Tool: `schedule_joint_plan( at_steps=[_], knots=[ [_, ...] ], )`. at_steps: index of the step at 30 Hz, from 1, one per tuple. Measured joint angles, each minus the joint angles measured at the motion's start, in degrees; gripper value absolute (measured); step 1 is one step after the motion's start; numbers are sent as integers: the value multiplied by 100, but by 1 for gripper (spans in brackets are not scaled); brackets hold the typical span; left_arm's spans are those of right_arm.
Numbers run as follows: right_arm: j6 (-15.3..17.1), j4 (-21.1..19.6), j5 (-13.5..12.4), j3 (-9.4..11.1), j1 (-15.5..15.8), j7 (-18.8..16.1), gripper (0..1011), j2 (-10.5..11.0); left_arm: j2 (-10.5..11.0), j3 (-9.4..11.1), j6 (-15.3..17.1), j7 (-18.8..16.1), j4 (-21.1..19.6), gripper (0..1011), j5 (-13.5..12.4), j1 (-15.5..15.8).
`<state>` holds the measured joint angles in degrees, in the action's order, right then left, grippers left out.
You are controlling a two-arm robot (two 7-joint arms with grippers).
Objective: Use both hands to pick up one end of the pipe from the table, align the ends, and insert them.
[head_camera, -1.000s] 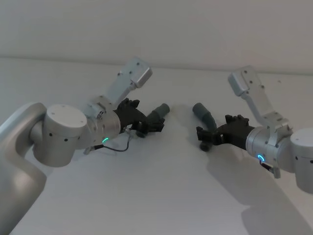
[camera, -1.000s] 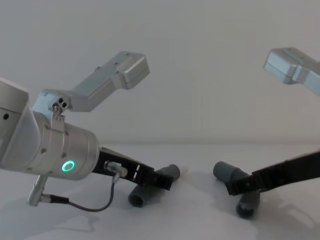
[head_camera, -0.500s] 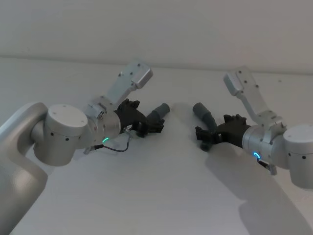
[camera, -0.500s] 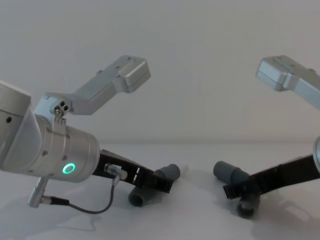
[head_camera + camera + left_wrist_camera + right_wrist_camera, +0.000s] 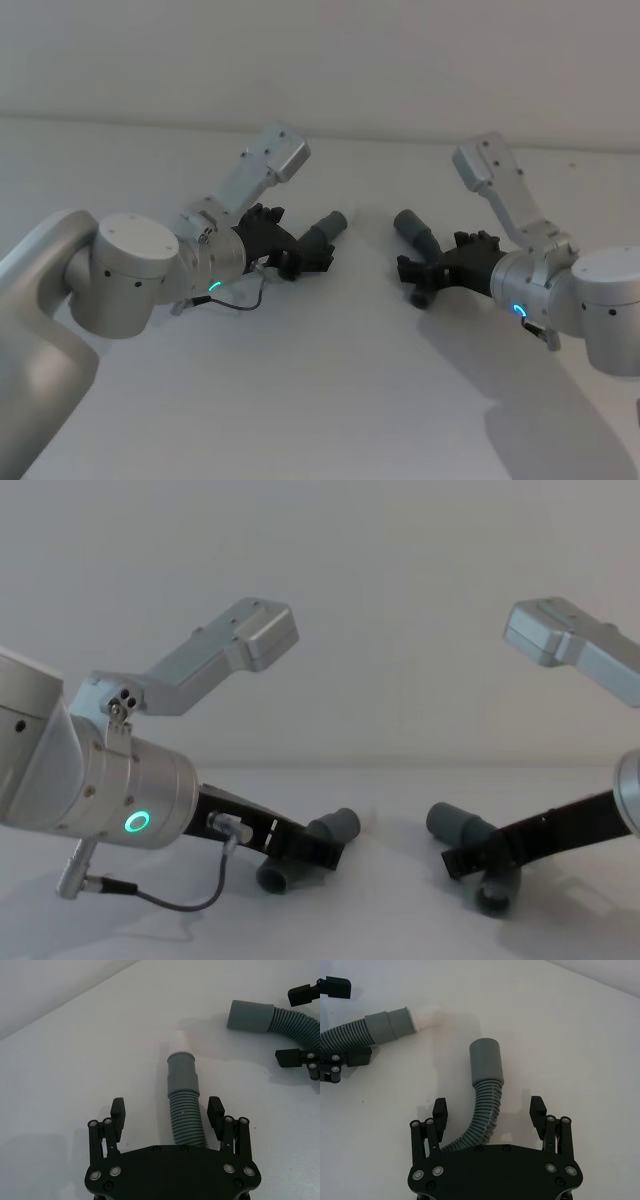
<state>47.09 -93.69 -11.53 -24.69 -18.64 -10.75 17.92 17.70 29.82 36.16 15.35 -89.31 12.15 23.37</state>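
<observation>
Wide white table [image 5: 330,400] underneath it all, and both arms are reaching in over it. The left arm [image 5: 140,270] comes across from the left with a green ring light [image 5: 134,823] glowing on its wrist, and the right arm [image 5: 580,310] mirrors it from the right.

Left gripper [image 5: 300,258] is low at the table, jaws apart, and the wrist view has it [image 5: 166,1107] straddling the left hose piece [image 5: 186,1115], a black finger on each side of the ribbed body with a gap either way. Right gripper [image 5: 415,280] sits the same way, jaws spread; its wrist view [image 5: 489,1106] shows the right hose piece [image 5: 485,1100] curving up between the fingers, neither pad touching it.

Both hose pieces lie on the table near its middle, close together but apart, far ends angled toward each other. From the chest view the left one's raised cuff [image 5: 340,825] and the right one's cuff [image 5: 455,825] face across a clear gap.

Smallest of all, the white tip [image 5: 425,1016] pokes out of the left piece's cuff, pointing toward the right piece's plain grey cuff [image 5: 486,1062]
</observation>
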Motion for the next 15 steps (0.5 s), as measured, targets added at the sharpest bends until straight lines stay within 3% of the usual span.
schedule_joint_plan(
  at_steps=[15],
  knots=[
    [-39, 129, 38, 51, -70, -63, 1003, -62, -115, -115, 87, 44, 131, 1001, 45, 3]
  ],
)
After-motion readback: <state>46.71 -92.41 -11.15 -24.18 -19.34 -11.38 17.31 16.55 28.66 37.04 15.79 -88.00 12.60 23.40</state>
